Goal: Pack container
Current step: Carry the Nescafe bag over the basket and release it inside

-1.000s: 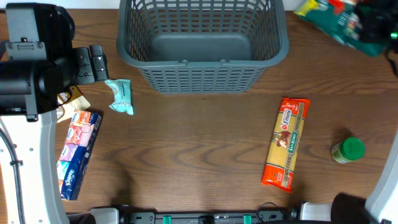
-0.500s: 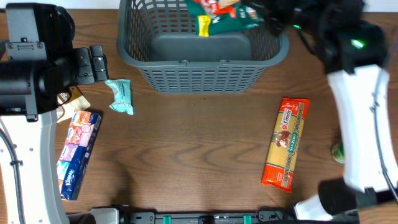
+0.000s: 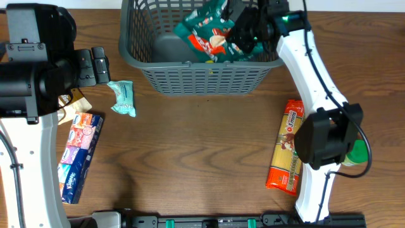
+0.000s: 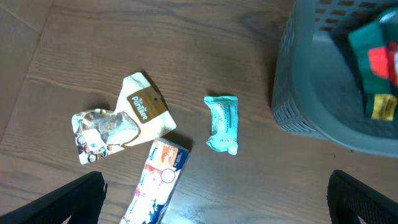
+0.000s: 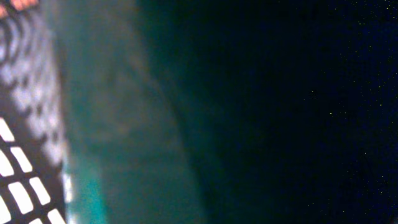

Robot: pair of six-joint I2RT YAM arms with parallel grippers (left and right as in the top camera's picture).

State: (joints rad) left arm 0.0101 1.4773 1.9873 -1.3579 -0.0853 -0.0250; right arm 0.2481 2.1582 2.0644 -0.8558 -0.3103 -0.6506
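The dark grey slotted container (image 3: 202, 77) stands at the back middle of the table; its wall also shows in the left wrist view (image 4: 305, 106). My right gripper (image 3: 245, 28) reaches over the container's right rim, shut on a green snack packet (image 3: 205, 35) that hangs inside the container. The packet fills the right wrist view (image 5: 124, 124), with container lattice (image 5: 18, 180) at the left edge. My left gripper (image 3: 96, 64) is open and empty, left of the container, above the table (image 4: 214, 202).
A teal packet (image 3: 123, 97) (image 4: 222, 123), a brown-and-white packet (image 3: 69, 104) (image 4: 121, 118) and a long tissue pack (image 3: 80, 156) (image 4: 158, 180) lie at the left. An orange pasta packet (image 3: 290, 147) and a green-lidded jar (image 3: 359, 152) lie at the right, by my right arm's base.
My right gripper has carried the green packet from the back right corner leftward over the rim and down into the container. The left arm has not moved.
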